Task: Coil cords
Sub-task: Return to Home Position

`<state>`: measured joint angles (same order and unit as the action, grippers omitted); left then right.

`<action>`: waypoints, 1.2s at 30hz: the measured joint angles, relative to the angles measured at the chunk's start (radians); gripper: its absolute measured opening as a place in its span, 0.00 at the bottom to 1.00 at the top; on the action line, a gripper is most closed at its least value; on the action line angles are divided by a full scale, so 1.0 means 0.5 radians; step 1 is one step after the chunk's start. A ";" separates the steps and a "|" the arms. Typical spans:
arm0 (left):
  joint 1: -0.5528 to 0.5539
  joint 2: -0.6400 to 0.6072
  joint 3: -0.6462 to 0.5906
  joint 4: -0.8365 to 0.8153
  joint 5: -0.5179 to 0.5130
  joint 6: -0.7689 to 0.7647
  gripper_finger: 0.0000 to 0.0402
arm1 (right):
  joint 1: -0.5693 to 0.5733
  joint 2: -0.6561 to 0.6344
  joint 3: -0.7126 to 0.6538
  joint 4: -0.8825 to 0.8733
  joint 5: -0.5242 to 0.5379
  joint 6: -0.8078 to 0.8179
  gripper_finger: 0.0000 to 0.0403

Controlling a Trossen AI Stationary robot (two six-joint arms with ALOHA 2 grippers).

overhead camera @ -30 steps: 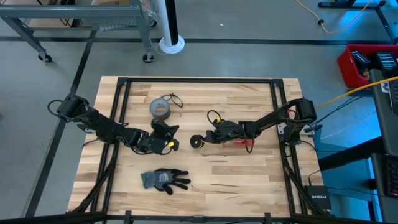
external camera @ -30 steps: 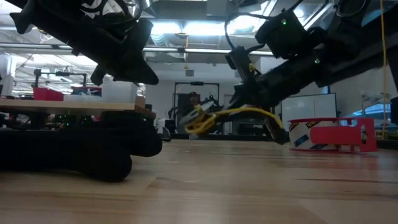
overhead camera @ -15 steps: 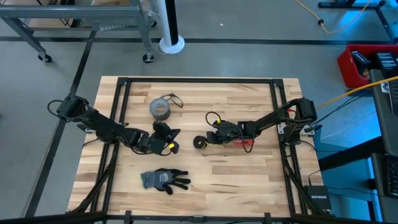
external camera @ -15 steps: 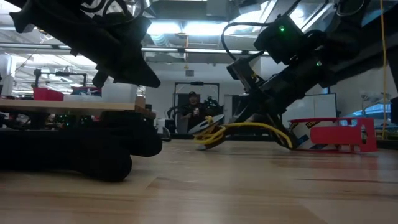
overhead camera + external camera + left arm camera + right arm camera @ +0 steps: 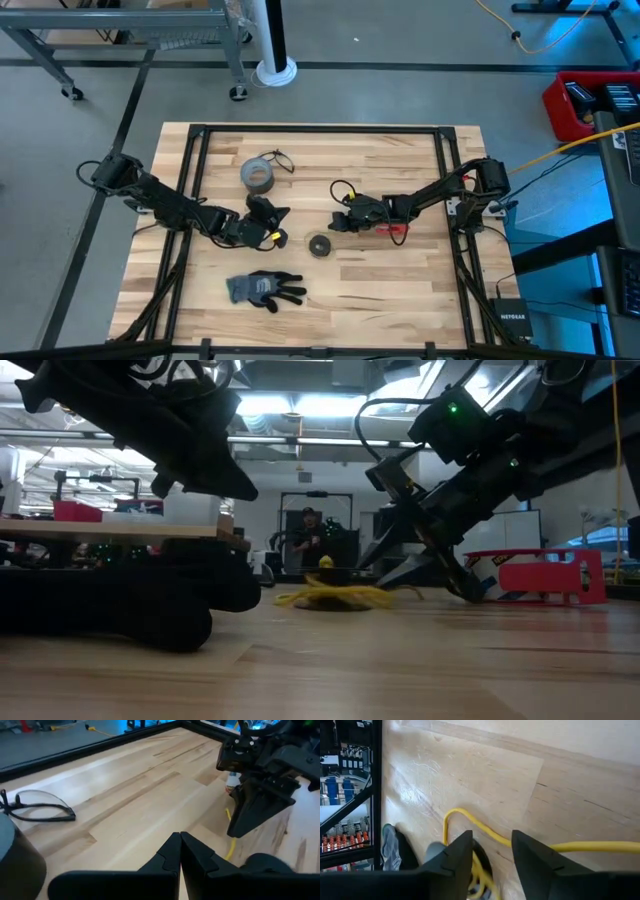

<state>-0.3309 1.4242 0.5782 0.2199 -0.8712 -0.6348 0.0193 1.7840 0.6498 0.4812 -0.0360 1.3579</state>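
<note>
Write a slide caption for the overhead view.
Spool of yellow cord lies on the table, just off the open right end effector; left arm waits beside it.

Built as two matte-black jointed arms, left arm (image 5: pixel 170 207) and right arm (image 5: pixel 430 195). Cased in chunky angular housings, tipped with wedge-shaped dark fingers (image 5: pixel 452 865), looped with thin black cable (image 5: pixel 362 420), dotted with a green light (image 5: pixel 452 406).

Grey concrete floor (image 5: pixel 400 40), white post (image 5: pixel 272 40), red bin (image 5: pixel 560 105), bright ceiling lights (image 5: pixel 280 405)
</note>
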 joint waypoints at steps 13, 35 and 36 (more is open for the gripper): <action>-0.050 -0.068 -0.001 -0.021 -0.416 0.313 0.00 | -0.035 -0.083 -0.008 -0.021 0.011 -0.061 0.38; -0.390 -1.897 -0.001 -1.601 -0.587 0.663 0.00 | -0.053 -1.670 -0.021 -0.884 0.568 -1.303 0.38; -0.397 -1.947 -0.001 -1.652 -0.539 0.678 0.00 | -0.053 -1.731 -0.039 -0.920 0.597 -1.338 0.38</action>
<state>-0.5297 0.4508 0.5777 -0.6063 -1.1409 -0.2959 -0.0071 0.9186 0.6303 0.0212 0.2625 0.6889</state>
